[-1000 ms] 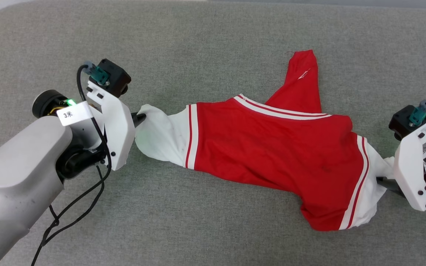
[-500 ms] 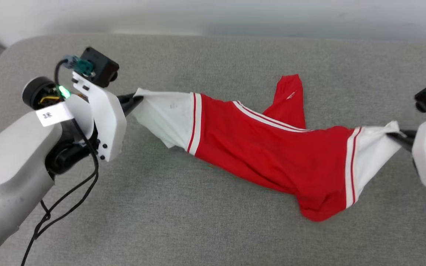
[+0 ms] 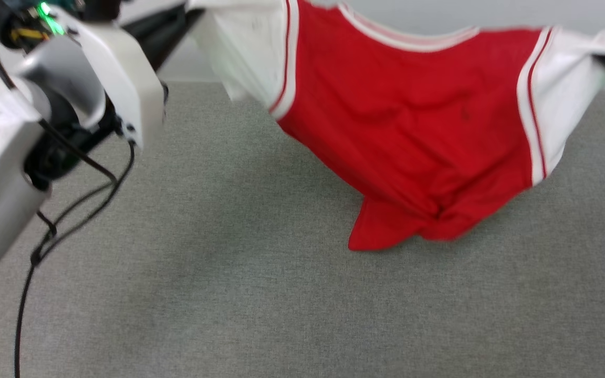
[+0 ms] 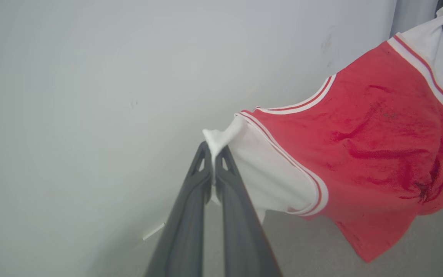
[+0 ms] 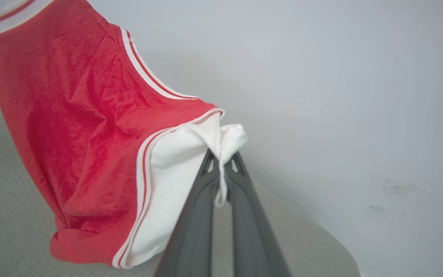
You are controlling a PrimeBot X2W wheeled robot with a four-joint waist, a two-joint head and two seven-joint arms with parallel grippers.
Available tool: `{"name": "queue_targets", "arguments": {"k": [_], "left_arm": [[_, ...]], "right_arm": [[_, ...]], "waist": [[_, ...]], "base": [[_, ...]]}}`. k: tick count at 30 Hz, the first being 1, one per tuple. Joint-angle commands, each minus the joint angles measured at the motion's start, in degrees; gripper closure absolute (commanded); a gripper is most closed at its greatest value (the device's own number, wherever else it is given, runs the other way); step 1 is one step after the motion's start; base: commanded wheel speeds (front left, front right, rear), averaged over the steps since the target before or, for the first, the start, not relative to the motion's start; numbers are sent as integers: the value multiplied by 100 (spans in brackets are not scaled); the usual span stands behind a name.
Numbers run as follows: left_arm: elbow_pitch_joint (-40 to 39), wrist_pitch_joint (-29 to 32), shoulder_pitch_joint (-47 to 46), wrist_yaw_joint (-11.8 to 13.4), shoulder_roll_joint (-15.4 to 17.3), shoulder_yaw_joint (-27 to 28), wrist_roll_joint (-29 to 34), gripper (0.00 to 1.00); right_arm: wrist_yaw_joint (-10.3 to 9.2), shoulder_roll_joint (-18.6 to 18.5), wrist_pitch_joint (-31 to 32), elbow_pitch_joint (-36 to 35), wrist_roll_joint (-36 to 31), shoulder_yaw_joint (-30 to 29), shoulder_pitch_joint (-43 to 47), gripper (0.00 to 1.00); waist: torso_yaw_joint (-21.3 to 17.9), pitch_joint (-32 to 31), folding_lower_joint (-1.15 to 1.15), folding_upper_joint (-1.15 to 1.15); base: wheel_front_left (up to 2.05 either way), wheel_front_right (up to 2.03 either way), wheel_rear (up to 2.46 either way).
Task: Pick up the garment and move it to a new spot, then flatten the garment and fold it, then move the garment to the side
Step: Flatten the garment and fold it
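Red garment hangs stretched between my 2 high, wide-spread arms; left gripper and right gripper each clamp a sleeve.

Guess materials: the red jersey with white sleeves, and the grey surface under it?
The red jersey with white sleeves: soft, thin knit, probably synthetic sportswear; it drapes and creases freely where it hangs. The grey surface: matte woven upholstery-like cloth, by its fine flecked texture; fibre can't be told.

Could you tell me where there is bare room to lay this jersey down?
The grey surface is bare across the whole front and the centre-left, between the black cable and the garment. It is crowded only right of centre, where the hem hangs down.
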Motion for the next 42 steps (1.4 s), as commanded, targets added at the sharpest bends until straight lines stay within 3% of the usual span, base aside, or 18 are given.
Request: {"name": "queue_targets", "arguments": {"k": [1, 7, 15, 20, 27, 34, 42], "left_arm": [[-26, -55, -156, 44, -38, 75, 43, 100], [150, -256, -997, 140, -303, 297, 389, 100], [1079, -497, -2427, 22, -661, 569, 777, 100], [1758, -848, -3286, -44, -828, 789, 937, 100], [2451, -1350, -4018, -106, -1050, 1017, 923, 100], [3037, -1631, -4239, -206, -1163, 1027, 843, 100], [3549, -2064, -3408, -283, -1302, 855, 507, 100]], "right_arm": [[-4, 22, -70, -27, -31, -74, -145, 100], [-5, 349, -91, 201, -546, -425, -1091, 100], [-5, 1092, -3, 1059, -1491, -276, -2867, 100], [-4, 1466, -272, 1736, -2096, -93, -4036, 100], [-5, 1797, -780, 2634, -2454, 104, -5213, 100], [-4, 2079, -1210, 3457, -2570, 416, -5764, 100], [-4, 2324, -1745, 4144, -2241, 972, -5123, 100]], "waist": [[-2, 28, 0, 0], [-6, 397, 0, 0], [-62, 1180, 0, 0], [-59, 1596, 0, 0], [0, 1849, 0, 0], [-8, 2081, 0, 0], [-95, 2169, 0, 0]], "base": [[0, 0, 0], [0, 0, 0], [0, 0, 0], [0, 0, 0], [0, 0, 0], [0, 0, 0], [0, 0, 0]]}}
